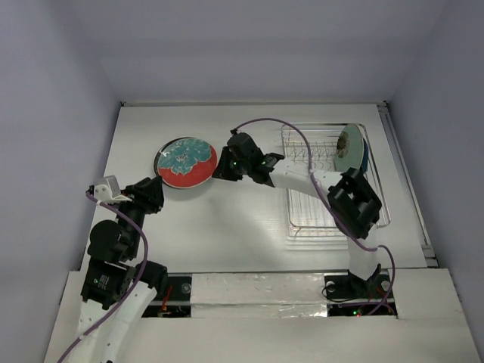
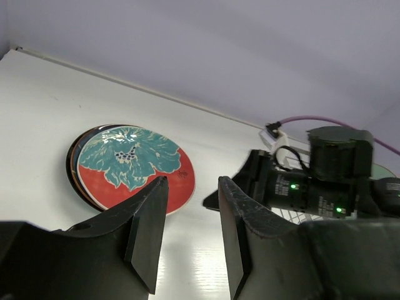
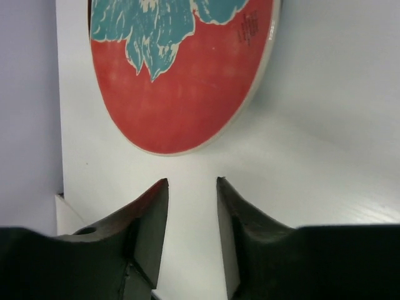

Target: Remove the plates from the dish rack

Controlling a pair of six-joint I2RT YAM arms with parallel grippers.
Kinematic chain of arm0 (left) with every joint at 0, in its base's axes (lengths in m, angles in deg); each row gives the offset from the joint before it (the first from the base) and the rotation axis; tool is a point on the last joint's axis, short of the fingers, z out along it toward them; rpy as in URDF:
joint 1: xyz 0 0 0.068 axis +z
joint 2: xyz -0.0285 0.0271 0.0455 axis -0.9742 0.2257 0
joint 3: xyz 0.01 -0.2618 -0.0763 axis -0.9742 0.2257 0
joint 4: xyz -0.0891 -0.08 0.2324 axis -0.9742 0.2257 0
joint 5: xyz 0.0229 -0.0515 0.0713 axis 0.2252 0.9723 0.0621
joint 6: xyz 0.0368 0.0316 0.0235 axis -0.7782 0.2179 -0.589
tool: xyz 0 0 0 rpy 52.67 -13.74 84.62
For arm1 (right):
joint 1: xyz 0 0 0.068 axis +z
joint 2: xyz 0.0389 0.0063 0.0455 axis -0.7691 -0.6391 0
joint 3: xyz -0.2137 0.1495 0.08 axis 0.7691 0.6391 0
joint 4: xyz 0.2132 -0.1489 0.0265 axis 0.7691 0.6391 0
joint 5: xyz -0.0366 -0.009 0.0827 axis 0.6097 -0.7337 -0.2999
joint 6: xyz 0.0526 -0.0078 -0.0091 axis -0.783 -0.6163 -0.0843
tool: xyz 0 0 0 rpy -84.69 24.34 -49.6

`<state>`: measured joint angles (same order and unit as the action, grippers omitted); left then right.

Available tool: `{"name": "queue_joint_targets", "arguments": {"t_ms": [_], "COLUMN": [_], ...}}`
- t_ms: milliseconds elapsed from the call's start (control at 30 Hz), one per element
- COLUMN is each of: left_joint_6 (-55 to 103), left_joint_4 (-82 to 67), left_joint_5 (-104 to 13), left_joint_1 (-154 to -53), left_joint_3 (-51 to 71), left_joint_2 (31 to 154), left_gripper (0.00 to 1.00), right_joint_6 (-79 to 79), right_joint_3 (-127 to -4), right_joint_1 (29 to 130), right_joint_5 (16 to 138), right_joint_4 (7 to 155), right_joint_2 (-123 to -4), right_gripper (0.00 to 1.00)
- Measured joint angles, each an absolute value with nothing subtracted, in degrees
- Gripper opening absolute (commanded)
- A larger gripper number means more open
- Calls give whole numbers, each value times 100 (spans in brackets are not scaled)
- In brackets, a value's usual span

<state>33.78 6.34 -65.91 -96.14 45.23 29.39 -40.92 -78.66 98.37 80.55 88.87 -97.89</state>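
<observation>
Progress, as we judge it, is well past halfway. Nearest us, the left gripper (image 2: 192, 181) hangs over the desk (image 1: 227, 234) with its jaws set narrowly apart and nothing between them. Ahead of its fingertips and a little to the left lies the stack of unloaded plates (image 1: 186, 162).

The right gripper (image 3: 192, 181) reaches in from the other side, low over the desk, its jaws likewise parted by a modest gap and empty. The edge of the red plate with the teal flower (image 3: 181, 75) lies just beyond its fingertips, apart from them, so we judge this plate delivered. It lies flat on top of the stack. In the left wrist view, dark rims (image 2: 74, 167) show beneath it on its left side. At least one more plate therefore lies underneath, though we cannot tell how many.

Farther off, well behind the right gripper and beside its arm's elbow, the chrome wire dish rack (image 1: 302, 223) has most of its slots bare. At its far end two pieces stand on edge: a pale greenish plate (image 1: 346, 145) and, close against it on the outer side, a dark blue dish (image 1: 366, 155). Those two are what we see left to unload. The right gripper must travel back to the rack's far end for them.
</observation>
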Motion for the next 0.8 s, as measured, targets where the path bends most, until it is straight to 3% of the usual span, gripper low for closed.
{"name": "queue_joint_targets", "arguments": {"t_ms": [100,333,533,567,600,700,800], "left_joint_6": [3378,3378,3378,3378,3378,3378,3378], "left_joint_4": [634,632,632,632,629,629,629], "left_joint_5": [-6591,-6591,-6593,-6593,-6593,-6586,-6589], "left_joint_1": [-9614,-9614,-9620,-9640,-9664,-9740,-9797], "left_joint_3": [4523,4523,4523,4523,4523,4523,4523], "left_joint_2": [2941,2941,2906,2891,2878,2841,2775], "left_gripper": [35,35,35,35,35,35,36], "right_joint_6": [-3913,-3080,-2497,-2420,-2333,-2040,-1741], "right_joint_3": [-7453,-6668,-5864,-5737,-5634,-5578,-5595], "right_joint_1": [9837,9592,7590,7315,7046,6528,6180], "right_joint_5": [8483,10088,11259,11427,11583,11808,11836], "right_joint_4": [8944,9657,10301,10454,10662,11042,11222], "right_joint_2": [-9251,-6779,-4844,-4667,-4521,-4418,-4606], "right_gripper": [0,0,0,8,32,59,59]}}
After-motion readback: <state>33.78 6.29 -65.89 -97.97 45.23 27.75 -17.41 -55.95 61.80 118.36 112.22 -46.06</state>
